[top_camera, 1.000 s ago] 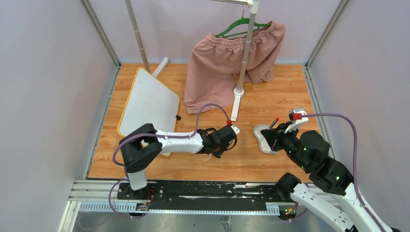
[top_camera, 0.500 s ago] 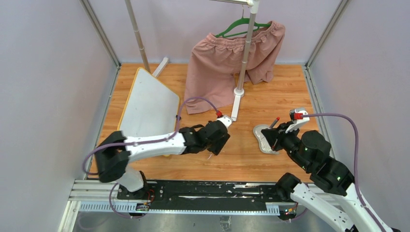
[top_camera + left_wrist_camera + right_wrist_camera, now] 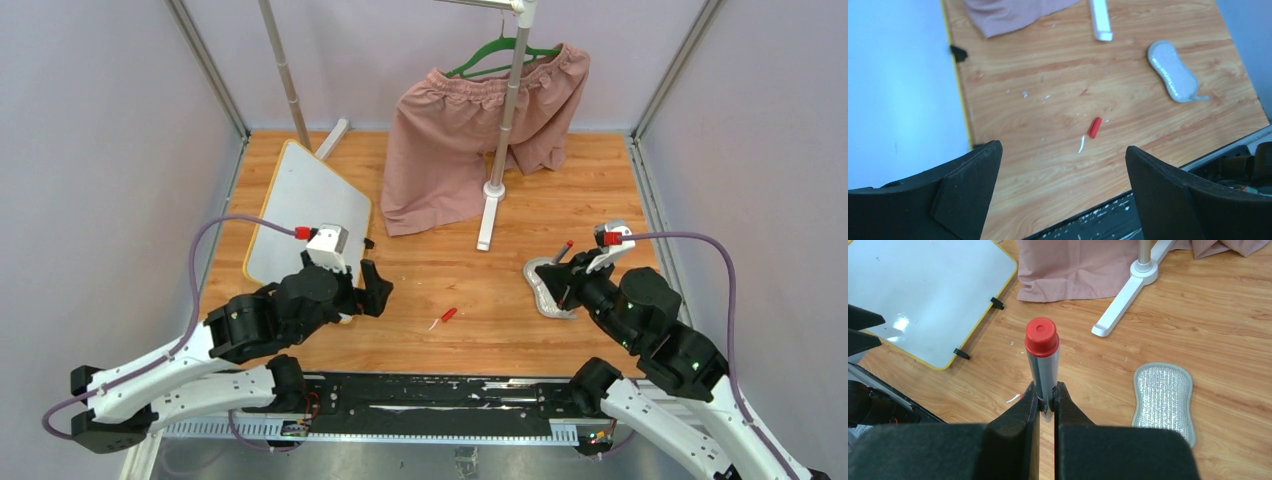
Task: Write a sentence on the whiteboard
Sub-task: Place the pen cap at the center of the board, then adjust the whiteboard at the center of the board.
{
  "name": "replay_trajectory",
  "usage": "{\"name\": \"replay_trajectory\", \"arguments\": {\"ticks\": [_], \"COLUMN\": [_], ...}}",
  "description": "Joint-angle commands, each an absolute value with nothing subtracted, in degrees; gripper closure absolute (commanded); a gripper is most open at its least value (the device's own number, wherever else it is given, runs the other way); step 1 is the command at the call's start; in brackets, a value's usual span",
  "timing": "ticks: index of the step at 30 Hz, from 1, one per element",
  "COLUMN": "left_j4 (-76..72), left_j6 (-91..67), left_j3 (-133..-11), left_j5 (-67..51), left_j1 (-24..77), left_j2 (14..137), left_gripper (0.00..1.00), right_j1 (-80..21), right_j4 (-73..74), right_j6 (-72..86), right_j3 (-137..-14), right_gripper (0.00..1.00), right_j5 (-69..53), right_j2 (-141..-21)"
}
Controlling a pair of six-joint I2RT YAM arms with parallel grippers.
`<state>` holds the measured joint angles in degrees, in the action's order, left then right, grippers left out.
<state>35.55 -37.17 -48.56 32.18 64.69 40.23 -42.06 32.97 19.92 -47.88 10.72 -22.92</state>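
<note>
- Currently the marker [image 3: 1044,365] sits in my right hand [image 3: 1047,390], jaws pinched tight on the lower barrel, red end up. I cannot tell where the nib is.
- Handling note, marker: light, stiff, with a smooth plastic barrel. I judge it prone to twisting or sliding in the pinch once it is pressed on a surface, so a hold closer to the writing end would suit.
- Whiteboard [image 3: 300,215] lies at the far left of the table [image 3: 560,180], well apart from the right hand. Its surface is glossy and blank; no sentence shows on it.
- Handling note, board: rigid, thin, probably light, standing on small black feet. I expect it to skate on the wood under pen pressure. The yellow frame at the near edge looks the best place to brace it.
- Left hand [image 3: 1063,150] is wide open and holds nothing, above the board's near right edge.
- Small red cap [image 3: 1094,127] lies loose on the bare wood between the two hands. By its colour it is likely the marker's.
- Left arm: folded low, elbow out to the near left, wrist camera tilted down at the table.
- Right arm: bent up from the near right, hand next to the grey pad [image 3: 1164,397], marker leaning toward the far side.
</note>
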Motion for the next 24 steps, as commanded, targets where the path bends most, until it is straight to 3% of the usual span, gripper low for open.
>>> {"name": "replay_trajectory", "arguments": {"ticks": [1, 6, 12, 17, 24], "left_j4": [51.14, 54.14, 54.59, 56.55, 57.48], "left_j6": [-47.43, -51.23, -55.35, -51.13, -41.28], "left_j3": [-47.9, -44.03, -40.28, -49.03, -64.24], "left_j5": [32.25, 25.79, 26.12, 32.64, 50.95], "left_j1": [65.13, 65.13, 65.14, 65.13, 65.13], "left_j2": [38.86, 37.75, 28.94, 28.88, 36.53], "left_gripper": [0.0, 0.0, 0.01, 0.0, 0.0], "right_j1": [-41.64, -41.61, -41.57, -41.58, -41.62], "right_j4": [30.11, 29.71, 29.53, 29.38, 27.76], "right_j6": [19.88, 20.28, 21.23, 21.09, 21.7], "right_j3": [-47.17, -46.88, -45.65, -45.87, -45.96], "right_gripper": [1.0, 1.0, 1.0, 1.0, 1.0], "right_j5": [9.0, 8.49, 7.52, 7.43, 6.01], "right_j2": [-23.44, -23.5, -22.73, -22.91, -23.78]}}
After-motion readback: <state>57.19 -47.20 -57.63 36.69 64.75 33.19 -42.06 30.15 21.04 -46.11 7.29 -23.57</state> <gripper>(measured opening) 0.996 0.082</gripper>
